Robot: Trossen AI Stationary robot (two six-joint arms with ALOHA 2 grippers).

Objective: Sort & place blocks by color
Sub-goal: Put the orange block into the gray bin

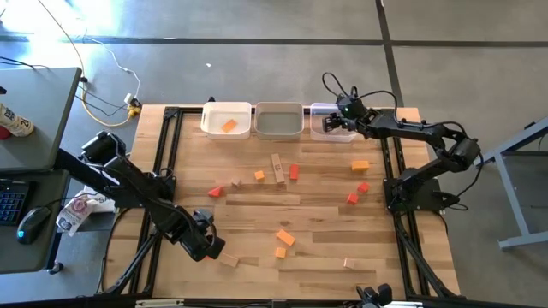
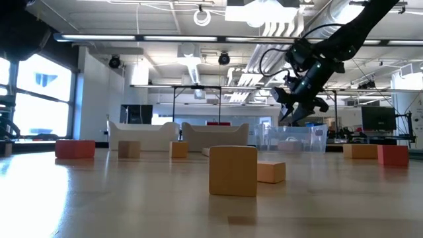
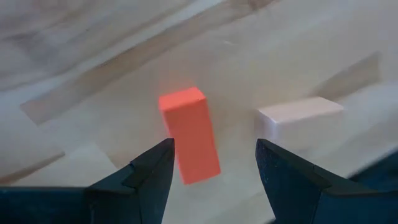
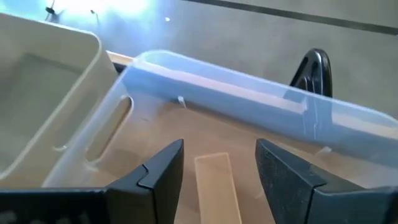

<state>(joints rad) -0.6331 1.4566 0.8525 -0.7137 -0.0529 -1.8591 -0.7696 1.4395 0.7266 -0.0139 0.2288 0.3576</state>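
Observation:
My left gripper (image 3: 214, 146) hangs open near the table's near left corner (image 1: 208, 246), fingers pointing down on either side of an orange-red bar block (image 3: 189, 134) that stands on end on the wood. It touches nothing. A pale block (image 3: 298, 118) lies beside that one (image 1: 229, 260). My right gripper (image 4: 219, 149) stands open over the clear bin (image 4: 249, 81) at the far edge (image 1: 328, 124). A pale bar block (image 4: 217, 186) lies on the bin's floor between the fingers, with a gap on each side.
A white bin (image 1: 227, 120) holding an orange block (image 1: 229, 126) and a grey bin (image 1: 279, 120) stand left of the clear bin. Several orange, red and pale blocks are scattered over the table's middle, among them (image 1: 284, 237), (image 1: 352, 198) and a pale bar (image 1: 276, 167).

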